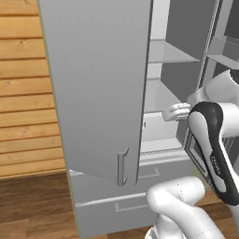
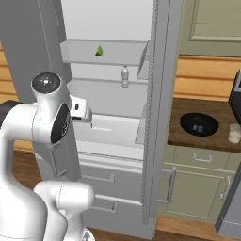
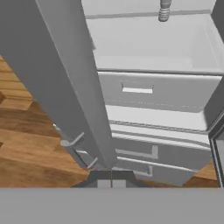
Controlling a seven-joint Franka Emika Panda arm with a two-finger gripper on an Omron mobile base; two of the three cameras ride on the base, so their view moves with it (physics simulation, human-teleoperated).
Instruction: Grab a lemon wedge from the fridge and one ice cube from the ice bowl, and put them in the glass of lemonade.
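Note:
The fridge stands with both doors swung open. On its upper shelf lies the small green-yellow lemon wedge. My gripper hangs in the opening at middle-shelf height, well below and left of the wedge, next to the left door. It also appears past that door's edge as my gripper. In the hand view its fingertips meet, shut on nothing, above the fridge's lower drawers. The black ice bowl sits on the brown counter at the right, and the glass of lemonade stands just right of it.
A small clear bottle stands on the middle shelf. The left door juts out close beside my hand, its bar handle low down. The right door's edge stands between the fridge interior and the counter. Beige cabinets sit below the counter.

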